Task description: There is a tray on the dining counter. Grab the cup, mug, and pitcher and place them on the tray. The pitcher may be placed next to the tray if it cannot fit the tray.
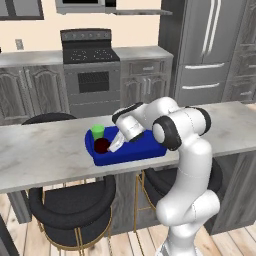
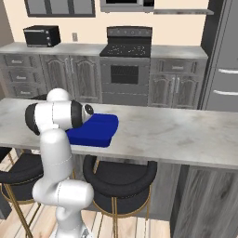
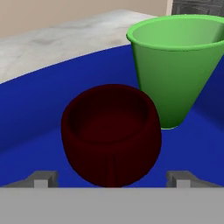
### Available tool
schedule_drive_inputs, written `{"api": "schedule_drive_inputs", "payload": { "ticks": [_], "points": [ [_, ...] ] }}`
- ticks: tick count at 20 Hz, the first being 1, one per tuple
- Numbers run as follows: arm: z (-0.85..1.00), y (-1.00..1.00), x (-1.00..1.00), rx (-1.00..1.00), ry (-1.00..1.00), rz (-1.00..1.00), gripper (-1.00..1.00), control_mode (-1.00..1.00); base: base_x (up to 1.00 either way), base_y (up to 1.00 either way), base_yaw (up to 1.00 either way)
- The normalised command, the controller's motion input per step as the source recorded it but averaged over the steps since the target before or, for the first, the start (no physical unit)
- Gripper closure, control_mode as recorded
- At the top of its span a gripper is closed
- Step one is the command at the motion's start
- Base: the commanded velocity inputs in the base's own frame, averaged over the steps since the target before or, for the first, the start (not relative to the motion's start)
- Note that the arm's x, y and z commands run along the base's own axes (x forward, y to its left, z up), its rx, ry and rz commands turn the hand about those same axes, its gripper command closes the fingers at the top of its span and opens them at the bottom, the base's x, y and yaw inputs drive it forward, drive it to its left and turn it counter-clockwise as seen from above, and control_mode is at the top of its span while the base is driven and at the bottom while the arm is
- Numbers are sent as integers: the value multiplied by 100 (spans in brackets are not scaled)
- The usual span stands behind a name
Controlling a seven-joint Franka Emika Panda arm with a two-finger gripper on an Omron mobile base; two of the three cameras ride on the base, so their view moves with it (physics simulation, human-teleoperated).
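Grey wood cabinets point(image 1: 30, 92), black range point(image 1: 90, 70), steel refrigerator point(image 1: 207, 47), cream wall point(image 2: 88, 25), black stools point(image 1: 72, 207), plank floor point(image 1: 125, 245)

Mug point(image 3: 111, 135) and cup point(image 3: 177, 65) crowd tray point(image 1: 145, 147) left end; right part bare.

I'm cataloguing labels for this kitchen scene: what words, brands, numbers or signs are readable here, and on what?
None can be read.
Dark red round mug, bright green handleless cup and deep blue rectangular tray: plain, no print.
Black stove control panel and small black oven: any markings too small and blurred.
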Motion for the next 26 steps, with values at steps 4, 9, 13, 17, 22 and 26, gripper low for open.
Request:
{"api": "schedule_drive_inputs", "payload": {
  "ticks": [4, 9, 13, 17, 22, 26],
  "points": [
    [12, 0, -1, 0, -1, 0, -100, -100, 0, 0, 0],
    [40, -2, -22, 0, -4, 0, -100, -100, 0, 0, 0],
    [40, -15, -19, 0, 0, 0, -100, -100, 0, 0, 0],
    [47, -41, -41, 0, 0, 0, -100, -100, 0, 0, 0],
    [65, -45, -50, 0, 0, -9, -100, -100, 0, 0, 0],
    [86, -20, -43, 0, 1, -25, -100, -100, 0, 0, 0]
  ]
}}
